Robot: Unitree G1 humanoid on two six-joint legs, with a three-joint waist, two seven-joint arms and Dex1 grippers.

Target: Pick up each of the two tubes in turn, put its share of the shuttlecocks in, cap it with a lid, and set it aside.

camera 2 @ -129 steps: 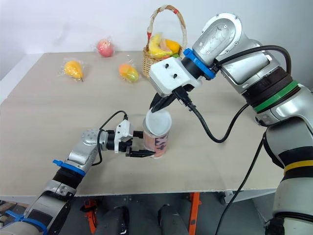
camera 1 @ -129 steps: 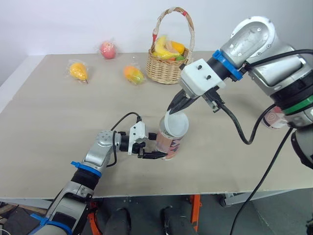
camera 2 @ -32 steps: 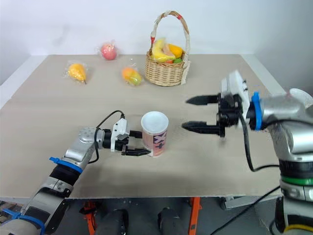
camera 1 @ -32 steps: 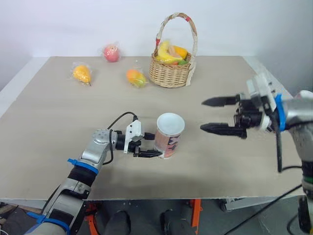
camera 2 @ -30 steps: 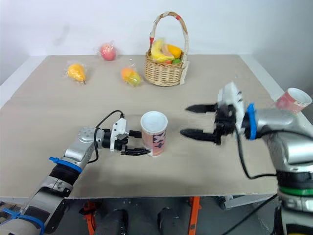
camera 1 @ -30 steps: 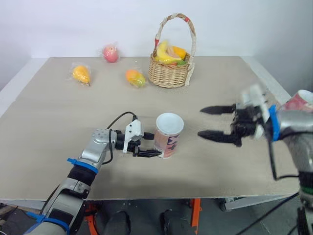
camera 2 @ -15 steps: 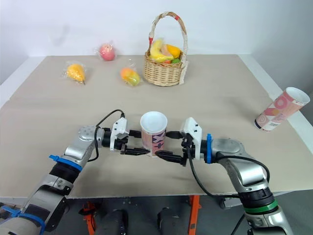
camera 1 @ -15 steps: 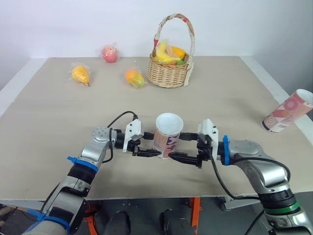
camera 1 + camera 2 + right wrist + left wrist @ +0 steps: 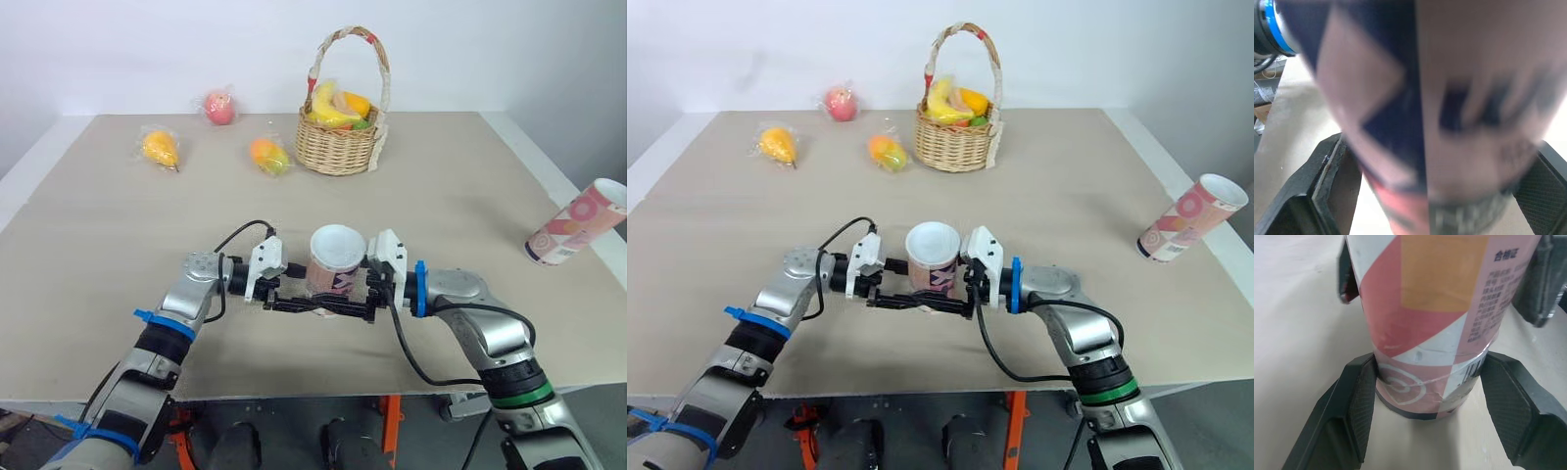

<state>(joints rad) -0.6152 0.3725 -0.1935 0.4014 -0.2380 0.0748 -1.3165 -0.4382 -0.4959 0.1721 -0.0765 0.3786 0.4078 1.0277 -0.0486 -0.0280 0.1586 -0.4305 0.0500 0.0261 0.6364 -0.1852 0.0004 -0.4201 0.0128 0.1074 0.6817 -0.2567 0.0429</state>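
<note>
My left hand (image 9: 1428, 367) pinches the base of the pink patterned cardboard tube (image 9: 333, 279) on the beige counter (image 9: 441, 176); my right hand (image 9: 1442, 149) flanks it, its jaws open.

tube (image 9: 335, 266) centre, between left gripper (image 9: 1426, 369) and right gripper (image 9: 1442, 147) | second tube (image 9: 576, 223) far right | basket (image 9: 341, 147) behind

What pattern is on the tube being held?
The tube has red, orange and white blocks, a white spiral near its base; clearest in left wrist view.
</note>
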